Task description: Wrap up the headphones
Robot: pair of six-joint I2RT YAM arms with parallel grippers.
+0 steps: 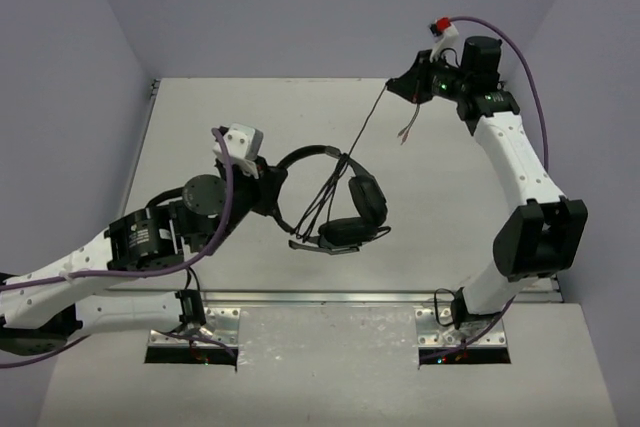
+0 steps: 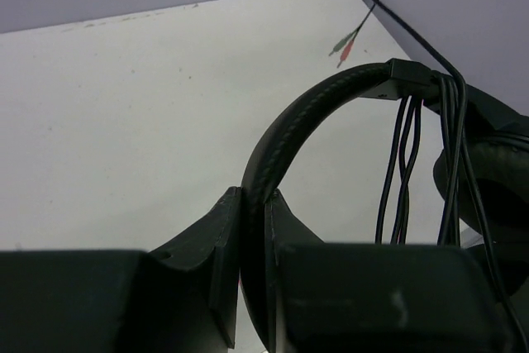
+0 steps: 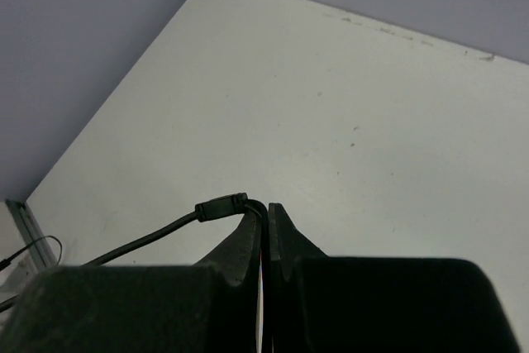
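Here, left fingers point(image 2: 198, 262) pinch the headband point(image 2: 314, 105) — right fingers point(image 3: 240, 254) (arm point(image 1: 520, 167) stretched far) pinch the cable point(image 3: 149, 237).

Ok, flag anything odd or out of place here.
Nothing damaged or spilled. The headphones are held by the headband, pinched in the left claw. The cable is looped loosely over the headband and runs straight to the right claw, with the plugs dangling free beyond it. That looks mid-wrap, not a fault.

Black headphones point(image 1: 345, 209) hang aloft, cable point(image 1: 365, 127) stretched taut.
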